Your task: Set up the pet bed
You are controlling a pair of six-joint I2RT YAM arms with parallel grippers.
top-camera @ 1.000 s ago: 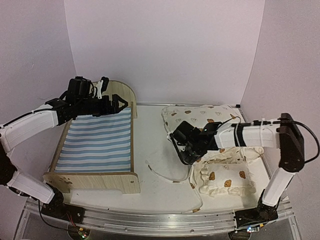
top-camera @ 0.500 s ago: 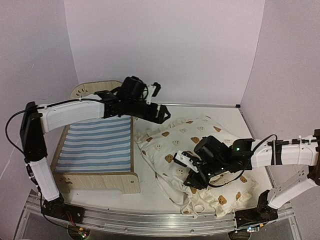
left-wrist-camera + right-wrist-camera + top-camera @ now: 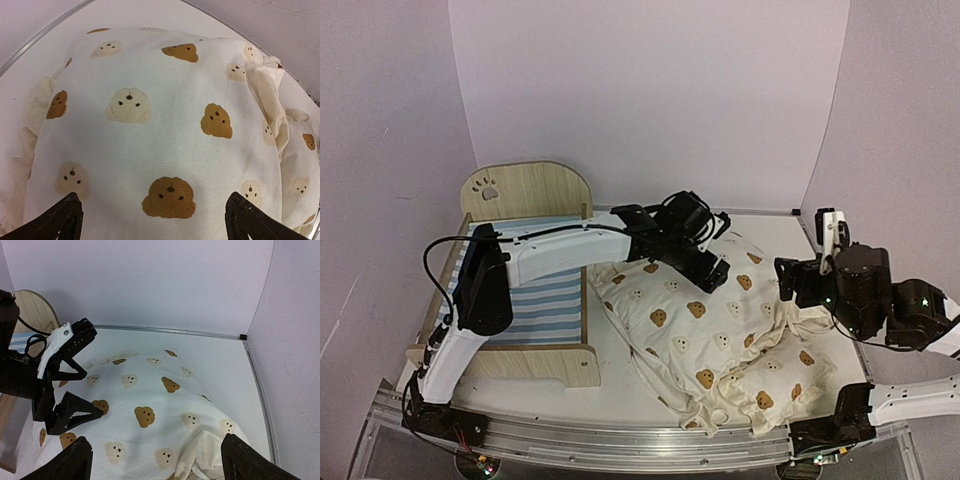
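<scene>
Both jaws spread wide, empty: L gripper (image 3: 708, 258) over cushion (image 3: 670, 320), R gripper (image 3: 802, 282) by table (image 3: 620, 385) right edge; pet bed (image 3: 528, 192) at left edge, apart from both

I see the pet bed (image 3: 542, 300) standing at the left of my tabletop (image 3: 617, 368). Beside it lies the bear-print cushion (image 3: 690, 320), a small pillow (image 3: 775, 385) touching its near edge.

pet bed (image 3: 535, 190): matt pale wood, striped cloth | cushion (image 3: 682, 322): soft matt cloth
</scene>
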